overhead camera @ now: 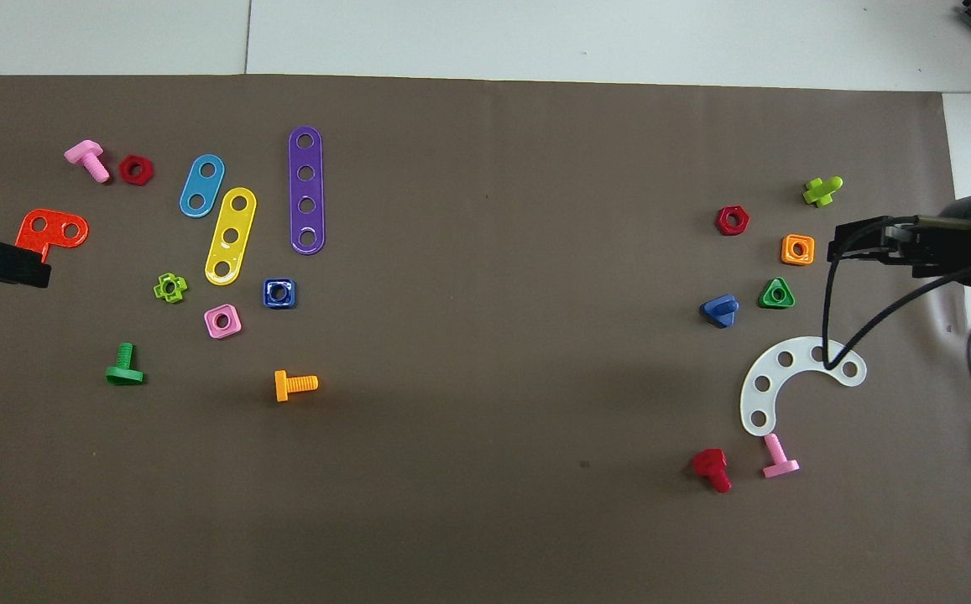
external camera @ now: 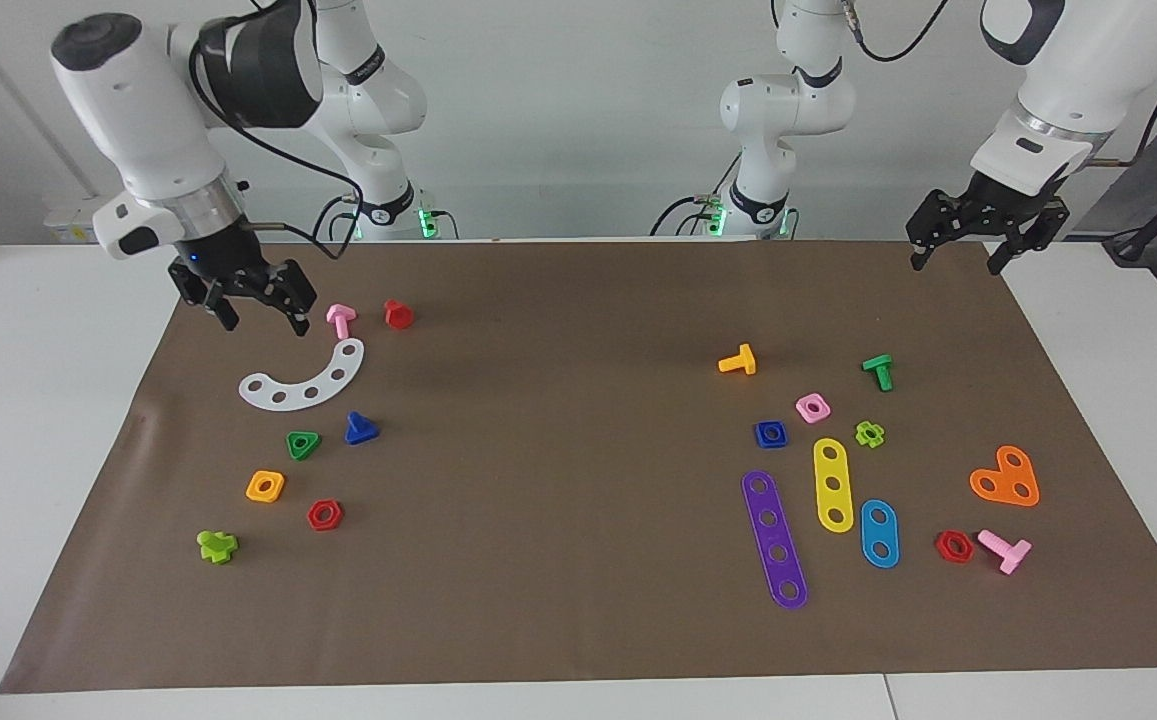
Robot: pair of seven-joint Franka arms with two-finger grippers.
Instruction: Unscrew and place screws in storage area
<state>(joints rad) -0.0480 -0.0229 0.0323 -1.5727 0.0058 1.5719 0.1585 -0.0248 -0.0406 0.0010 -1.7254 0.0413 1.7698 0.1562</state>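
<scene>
Facing view: blue screw (external camera: 360,429) on mat, apart from raised, open, empty right gripper (external camera: 258,314)

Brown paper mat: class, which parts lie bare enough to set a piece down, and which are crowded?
The widest bare stretch is the middle of the mat, between the dark-blue triangular-headed plastic bolt and the purple four-hole plastic strip. The mat edge farthest from the robots is also bare. Parts crowd around the white curved five-hole strip and around the purple strip.

Seven bolts (external camera: 361,428), seven nuts (external camera: 303,444), five holed strips (external camera: 775,538)
</scene>
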